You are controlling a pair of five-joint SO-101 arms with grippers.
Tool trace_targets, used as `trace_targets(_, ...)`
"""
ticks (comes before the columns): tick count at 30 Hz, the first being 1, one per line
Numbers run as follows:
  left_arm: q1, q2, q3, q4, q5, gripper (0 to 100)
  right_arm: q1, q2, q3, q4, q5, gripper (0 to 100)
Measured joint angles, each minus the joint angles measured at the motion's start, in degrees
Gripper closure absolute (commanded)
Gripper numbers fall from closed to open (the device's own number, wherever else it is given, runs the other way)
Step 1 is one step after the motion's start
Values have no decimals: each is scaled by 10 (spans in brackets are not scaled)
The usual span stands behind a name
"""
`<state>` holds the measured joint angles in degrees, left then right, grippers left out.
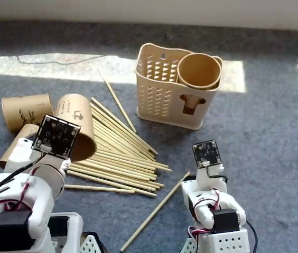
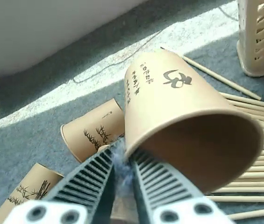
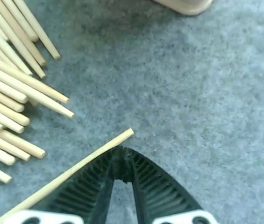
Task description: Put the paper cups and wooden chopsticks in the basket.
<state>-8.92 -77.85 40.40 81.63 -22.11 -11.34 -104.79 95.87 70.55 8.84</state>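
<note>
My left gripper (image 2: 122,156) is shut on the rim of a printed paper cup (image 2: 178,116), which tilts mouth-down over the left edge of the chopstick pile (image 1: 119,153). In the high view this cup (image 1: 77,124) sits just ahead of the left wrist camera. The cream slotted basket (image 1: 159,89) stands at the back centre with one paper cup (image 1: 199,70) inside. My right gripper (image 3: 120,150) is shut on nothing, low over the carpet. Its tips are beside the end of a lone chopstick (image 3: 75,170) that lies diagonally (image 1: 154,212).
Three more paper cups (image 1: 26,110) (image 1: 14,147) lie on their sides on the grey carpet at the left, also seen as cups (image 2: 94,133) (image 2: 26,191). Open carpet lies between the right arm and the basket. A thin cable (image 1: 59,59) runs along the back.
</note>
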Motion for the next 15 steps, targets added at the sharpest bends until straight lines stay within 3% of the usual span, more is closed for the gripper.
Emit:
trace_targets(6, 64, 142, -145, 39, 65, 995, 16, 0, 0, 0, 0, 993)
trace_targets(15, 214, 311, -349, 64, 159, 995, 17, 0, 0, 0, 0, 993)
